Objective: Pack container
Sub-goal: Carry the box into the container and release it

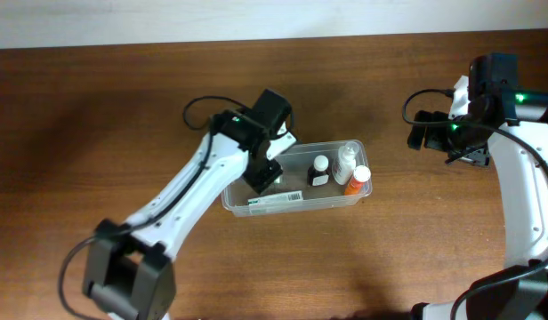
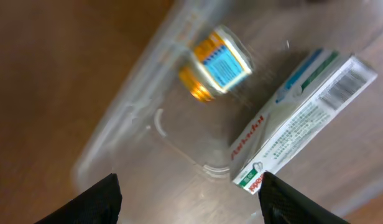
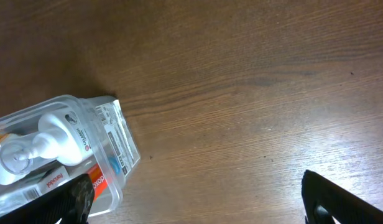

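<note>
Left gripper [image 2: 190,202], spread and empty, hangs over the container [image 1: 332,205] at centre frame; best lifted straight up, clearing its rim.

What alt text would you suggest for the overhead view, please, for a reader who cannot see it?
A clear container on a wooden table holds a white-and-green box, a dark bottle, a white bottle and an orange bottle. The left hand hangs over one end; the right hand is off to the side.
</note>
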Robot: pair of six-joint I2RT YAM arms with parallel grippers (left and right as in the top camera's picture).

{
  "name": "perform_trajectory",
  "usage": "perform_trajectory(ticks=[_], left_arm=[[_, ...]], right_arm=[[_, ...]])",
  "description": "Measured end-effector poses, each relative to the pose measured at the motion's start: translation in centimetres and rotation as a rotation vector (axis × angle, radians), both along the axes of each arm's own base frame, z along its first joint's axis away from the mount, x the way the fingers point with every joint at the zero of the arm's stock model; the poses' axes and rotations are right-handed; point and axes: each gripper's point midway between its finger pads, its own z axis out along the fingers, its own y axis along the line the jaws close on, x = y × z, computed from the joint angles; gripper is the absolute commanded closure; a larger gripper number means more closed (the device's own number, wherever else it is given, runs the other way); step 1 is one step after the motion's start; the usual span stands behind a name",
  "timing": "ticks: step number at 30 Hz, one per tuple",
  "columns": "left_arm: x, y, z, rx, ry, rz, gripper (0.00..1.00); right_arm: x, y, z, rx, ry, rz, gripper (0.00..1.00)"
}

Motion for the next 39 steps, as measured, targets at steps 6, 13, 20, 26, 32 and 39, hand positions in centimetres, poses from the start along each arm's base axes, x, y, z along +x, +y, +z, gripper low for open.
perform_trajectory(ticks=[6, 13, 20, 26, 32, 39], left_arm=[[2.5, 3.6, 7.7, -0.157, -0.228, 0.216, 0.19], [5.7, 13.3, 13.0, -0.259, -0.424, 0.561, 0.01], [6.9, 19.0, 12.3, -0.293, -0.416, 0.731, 0.01], [6.2, 20.5, 11.4, -0.28, -0.376, 0.775, 0.01], [4.5, 20.0, 10.4, -0.274, -0.288, 0.774, 0.0], [1.4, 19.7, 13.1, -0.319, -0.357, 0.757, 0.01]], right_arm=[[1.2, -0.2, 0.3, -0.023, -0.054, 0.045, 0.01], [4.3, -0.3, 1.6, -0.068, -0.19, 0.109, 0.02], [6.9, 2.2, 2.9, -0.095, -0.3, 0.209, 0.02], [5.5, 2.7, 2.1, -0.086, -0.238, 0.232, 0.02], [2.1, 3.0, 0.6, -0.056, -0.086, 0.234, 0.02], [-1.3, 3.2, 0.4, -0.049, -0.067, 0.223, 0.02]])
